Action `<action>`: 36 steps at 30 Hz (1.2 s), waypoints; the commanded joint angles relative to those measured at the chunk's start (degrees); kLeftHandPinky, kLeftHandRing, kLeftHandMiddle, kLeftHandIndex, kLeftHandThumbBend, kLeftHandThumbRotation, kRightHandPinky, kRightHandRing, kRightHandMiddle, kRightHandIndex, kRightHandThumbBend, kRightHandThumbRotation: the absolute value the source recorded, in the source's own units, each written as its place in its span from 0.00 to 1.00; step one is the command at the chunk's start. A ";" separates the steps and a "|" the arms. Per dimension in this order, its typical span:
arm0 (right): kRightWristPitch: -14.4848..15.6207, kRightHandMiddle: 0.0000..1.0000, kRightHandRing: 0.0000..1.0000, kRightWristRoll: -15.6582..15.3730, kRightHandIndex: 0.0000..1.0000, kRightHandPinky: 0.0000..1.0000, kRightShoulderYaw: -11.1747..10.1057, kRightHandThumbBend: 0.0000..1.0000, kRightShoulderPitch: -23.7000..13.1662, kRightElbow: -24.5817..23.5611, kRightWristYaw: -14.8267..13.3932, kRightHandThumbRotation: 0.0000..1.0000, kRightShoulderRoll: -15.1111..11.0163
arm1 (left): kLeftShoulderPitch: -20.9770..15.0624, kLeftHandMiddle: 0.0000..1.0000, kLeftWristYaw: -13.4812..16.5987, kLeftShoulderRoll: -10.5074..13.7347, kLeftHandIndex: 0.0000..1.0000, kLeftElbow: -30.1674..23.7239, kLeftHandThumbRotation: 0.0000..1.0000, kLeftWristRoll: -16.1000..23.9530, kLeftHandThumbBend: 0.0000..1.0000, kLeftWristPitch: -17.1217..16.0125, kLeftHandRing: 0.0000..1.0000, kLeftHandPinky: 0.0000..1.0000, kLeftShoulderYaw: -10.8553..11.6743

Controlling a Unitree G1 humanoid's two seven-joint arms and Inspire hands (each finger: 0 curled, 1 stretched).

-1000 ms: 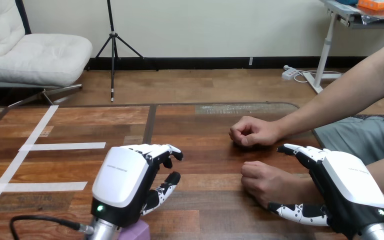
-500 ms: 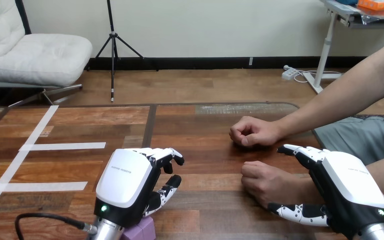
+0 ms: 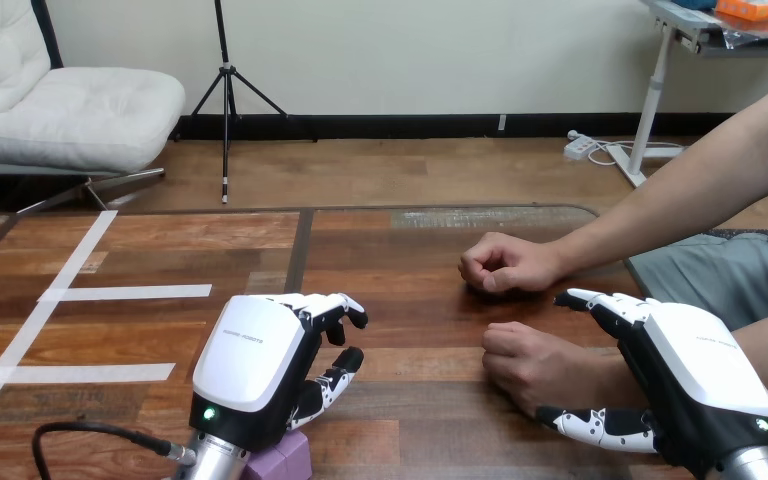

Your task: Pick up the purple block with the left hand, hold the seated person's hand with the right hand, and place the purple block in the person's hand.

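Note:
The purple block (image 3: 287, 458) lies at the table's near edge, partly hidden under the heel of my left hand (image 3: 255, 370). That hand hovers just beyond and above the block, palm facing right, fingers loosely bent and holding nothing. The person's nearer hand (image 3: 525, 362) rests as a loose fist on the table. My right hand (image 3: 700, 375) lies over that hand's wrist, its fingers (image 3: 600, 301) stretched along the far side and its thumb (image 3: 590, 424) along the near side, not closed round it. The person's farther hand (image 3: 505, 264) is a fist on the table.
White tape strips (image 3: 125, 293) mark the wooden table (image 3: 390, 250) at the left. A black cable (image 3: 90, 435) loops beside my left forearm. The person's forearms come in from the right edge.
My left hand has come down slightly, and more of the purple block shows beneath it. The right hand and the person's hands have stayed still.

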 commanded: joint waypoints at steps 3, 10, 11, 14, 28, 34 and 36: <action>-0.48 0.84 0.89 0.06 0.84 0.92 -0.36 0.70 -2.54 -2.36 0.03 0.27 -1.12 | -3.08 0.48 0.86 0.40 0.57 0.06 0.15 -1.19 0.43 0.25 0.38 0.29 -0.57; -0.31 0.84 0.89 0.15 0.84 0.92 -0.20 0.69 -2.76 -2.22 0.24 0.27 -1.03 | -2.84 0.48 0.87 0.85 0.57 -0.07 0.16 -1.43 0.43 0.01 0.38 0.29 -0.54; -0.25 0.85 0.89 0.16 0.84 0.92 -0.19 0.69 -2.78 -2.24 0.31 0.27 -1.01 | -2.82 0.48 0.87 0.90 0.57 -0.06 0.16 -1.47 0.43 -0.06 0.38 0.29 -0.53; -0.40 0.85 0.89 0.01 0.84 0.93 -0.17 0.69 -2.87 -2.07 0.11 0.27 -1.07 | -2.73 0.48 0.65 1.12 0.57 -0.19 0.16 -1.46 0.43 0.27 0.38 0.29 -0.51; -0.50 0.84 0.88 0.20 0.84 0.92 -0.36 0.70 -3.09 -1.89 -0.10 0.25 -1.04 | -2.34 0.47 -0.72 1.65 0.57 -1.01 0.17 -2.09 0.43 0.51 0.37 0.28 -0.25; -0.29 0.84 0.88 0.21 0.84 0.92 -0.41 0.70 -3.10 -1.92 0.06 0.25 -1.07 | -2.26 0.47 -0.80 1.63 0.57 -1.21 0.18 -2.29 0.42 0.62 0.37 0.28 -0.34; -0.32 0.84 0.89 0.17 0.84 0.92 -0.42 0.70 -3.11 -1.86 0.02 0.24 -1.10 | -2.27 0.47 -0.49 1.58 0.57 -1.19 0.18 -2.27 0.42 0.69 0.37 0.28 -0.43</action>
